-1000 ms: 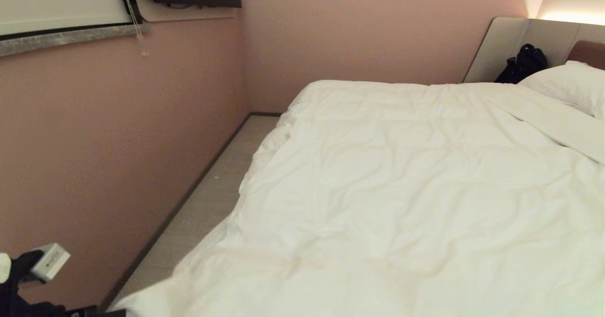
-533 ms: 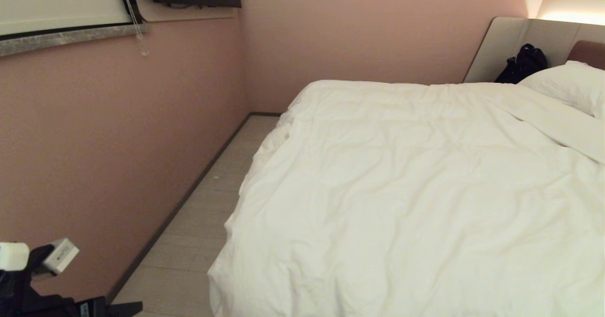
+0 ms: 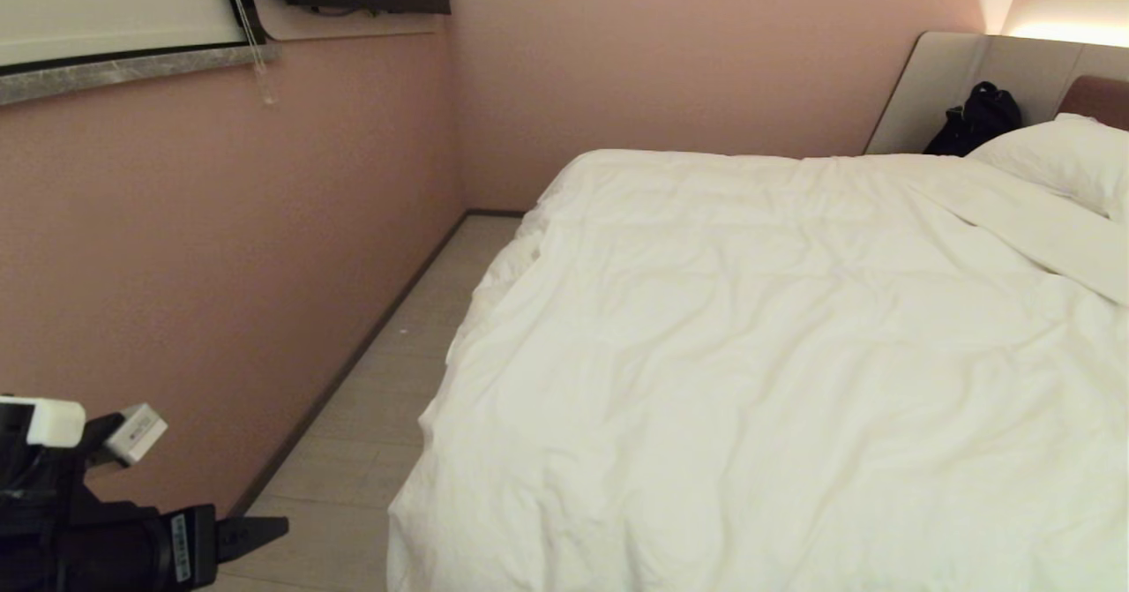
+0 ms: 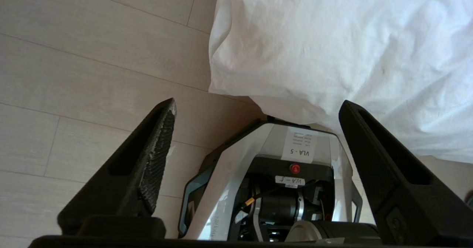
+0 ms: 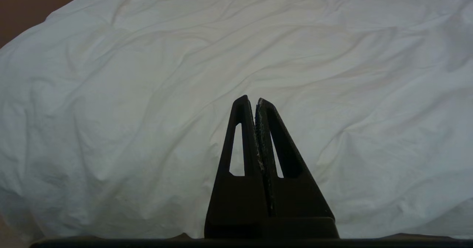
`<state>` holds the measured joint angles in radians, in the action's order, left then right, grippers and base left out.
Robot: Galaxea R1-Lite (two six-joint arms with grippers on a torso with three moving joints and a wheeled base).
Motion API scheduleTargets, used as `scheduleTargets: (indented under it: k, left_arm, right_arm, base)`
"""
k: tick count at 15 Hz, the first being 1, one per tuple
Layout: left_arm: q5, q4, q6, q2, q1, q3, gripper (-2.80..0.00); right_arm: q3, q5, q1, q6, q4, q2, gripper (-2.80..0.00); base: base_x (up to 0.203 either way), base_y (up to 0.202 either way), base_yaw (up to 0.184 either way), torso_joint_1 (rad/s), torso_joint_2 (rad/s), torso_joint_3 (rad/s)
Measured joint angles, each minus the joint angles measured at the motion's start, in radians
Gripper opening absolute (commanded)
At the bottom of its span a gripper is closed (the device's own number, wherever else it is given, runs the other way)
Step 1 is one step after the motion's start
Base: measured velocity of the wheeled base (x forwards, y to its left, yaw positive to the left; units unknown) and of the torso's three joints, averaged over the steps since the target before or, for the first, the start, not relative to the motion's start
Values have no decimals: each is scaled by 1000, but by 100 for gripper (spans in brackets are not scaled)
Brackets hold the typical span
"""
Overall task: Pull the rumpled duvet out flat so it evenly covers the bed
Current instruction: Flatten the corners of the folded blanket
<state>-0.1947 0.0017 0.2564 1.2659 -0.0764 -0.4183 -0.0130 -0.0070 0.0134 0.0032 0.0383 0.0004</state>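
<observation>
Left claw (image 4: 255, 107) spread wide above label (image 4: 302, 148) reading "VLA-5"; right claw (image 5: 255, 102) pressed together

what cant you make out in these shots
- Bed base and mattress: covered by the duvet in the head view.
- Duvet's right and near edges: cut off by the head view's frame.
- Black bag: too dark for detail.
- Left gripper: open, nothing between the fingers.
- Right gripper: outside the head view; shut over the duvet.
</observation>
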Motion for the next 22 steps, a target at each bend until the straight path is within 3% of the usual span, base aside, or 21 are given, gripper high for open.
scheduleTargets:
  k: [5,10,11,14,17,22]
  left_arm:
    - [-2,-21,-4,53,0,-34,0]
    - [-3,-160,-9,143,0,-33,0]
    - [-3,-186,-10,164,1,-31,-280]
    - [-4,-259,-32,216,1,-34,-280]
    - [-10,-302,-95,274,3,-58,-280]
    - [-34,-383,-117,465,6,-192,-280]
  right_arm:
    - [0,0,0,0,0,0,-280]
    - [0,1,0,0,0,0,-280]
    - [0,0,0,0,0,0,-280]
    - [0,0,0,0,0,0,-280]
    - [0,0,0,0,0,0,-280]
    - [0,1,0,0,0,0,-280]
  base:
    - [0,0,0,0,0,0]
    - [0,0,0,0,0,0]
    - [0,0,0,0,0,0]
    - [0,0,0,0,0,0]
    - [0,0,0,0,0,0]
    - [0,0,0,0,0,0]
